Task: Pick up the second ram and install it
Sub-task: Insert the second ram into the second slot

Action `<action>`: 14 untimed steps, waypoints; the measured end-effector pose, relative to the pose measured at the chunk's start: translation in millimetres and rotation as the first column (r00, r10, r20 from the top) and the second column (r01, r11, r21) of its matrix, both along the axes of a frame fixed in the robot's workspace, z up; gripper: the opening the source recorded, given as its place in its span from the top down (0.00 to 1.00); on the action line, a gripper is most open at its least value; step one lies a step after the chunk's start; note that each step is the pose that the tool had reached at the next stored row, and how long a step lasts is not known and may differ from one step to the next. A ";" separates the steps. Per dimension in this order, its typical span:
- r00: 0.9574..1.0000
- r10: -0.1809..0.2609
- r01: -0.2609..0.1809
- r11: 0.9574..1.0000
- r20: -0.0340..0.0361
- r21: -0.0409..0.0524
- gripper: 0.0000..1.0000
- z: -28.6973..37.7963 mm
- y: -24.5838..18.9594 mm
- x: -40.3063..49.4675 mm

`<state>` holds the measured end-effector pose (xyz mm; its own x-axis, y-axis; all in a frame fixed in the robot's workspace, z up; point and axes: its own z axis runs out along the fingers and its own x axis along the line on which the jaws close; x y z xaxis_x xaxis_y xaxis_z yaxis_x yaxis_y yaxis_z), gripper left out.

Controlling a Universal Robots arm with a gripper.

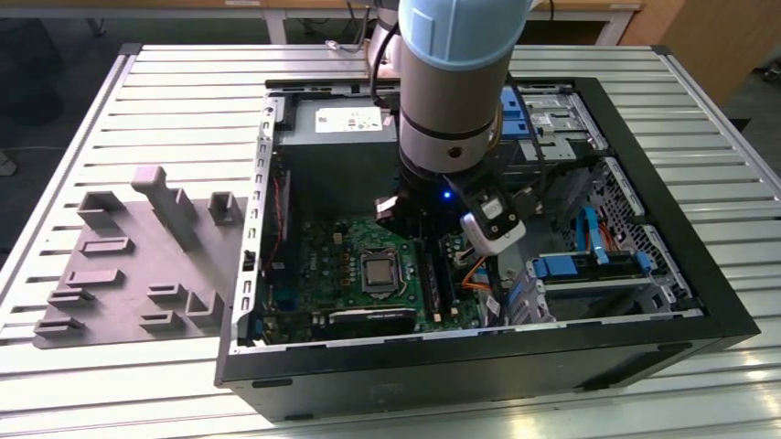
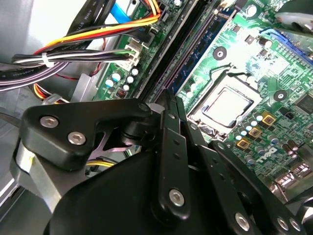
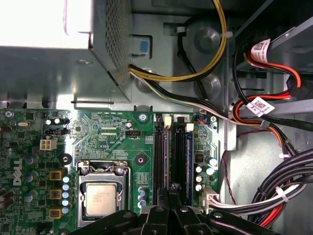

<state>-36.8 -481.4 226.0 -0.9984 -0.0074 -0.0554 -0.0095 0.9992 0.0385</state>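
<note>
My gripper (image 2: 168, 98) is down inside the open computer case, over the green motherboard (image 1: 336, 265). In both wrist views its black fingers stand close together, shut, with the tips (image 3: 171, 192) low over the row of long black slots (image 3: 160, 156). A long blue ram stick (image 3: 189, 156) stands on edge in that row, and in the second wrist view the ram stick (image 2: 195, 56) runs right up toward the fingertips. Whether the fingers pinch it or only rest on it is hidden by the gripper body. I cannot tell if this stick is the second ram.
The processor socket (image 3: 100, 196) lies beside the slots. Bundled cables (image 3: 288, 186) crowd the other side, and the grey power-supply box (image 1: 336, 119) fills the case's far end. Blue drive brackets (image 1: 586, 265) sit at the exterior view's right. A grey parts tray (image 1: 134, 265) lies outside the case.
</note>
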 end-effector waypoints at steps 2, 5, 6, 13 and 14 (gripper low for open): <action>1.000 0.000 0.000 1.000 0.000 -0.001 0.89 0.8 -0.2 -0.1; 1.000 0.000 0.000 1.000 0.000 -0.001 0.89 1.1 -0.2 -0.1; 1.000 0.000 0.000 1.000 0.000 0.000 0.89 1.2 -0.2 -0.1; 1.000 0.000 0.000 1.000 0.000 0.002 0.89 0.8 -0.2 -0.1; 1.000 0.000 0.000 1.000 0.000 0.002 0.89 0.5 -0.2 -0.1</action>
<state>-36.9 -481.6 226.5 -0.9985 -0.0072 -0.0551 -0.0095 0.9991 0.0407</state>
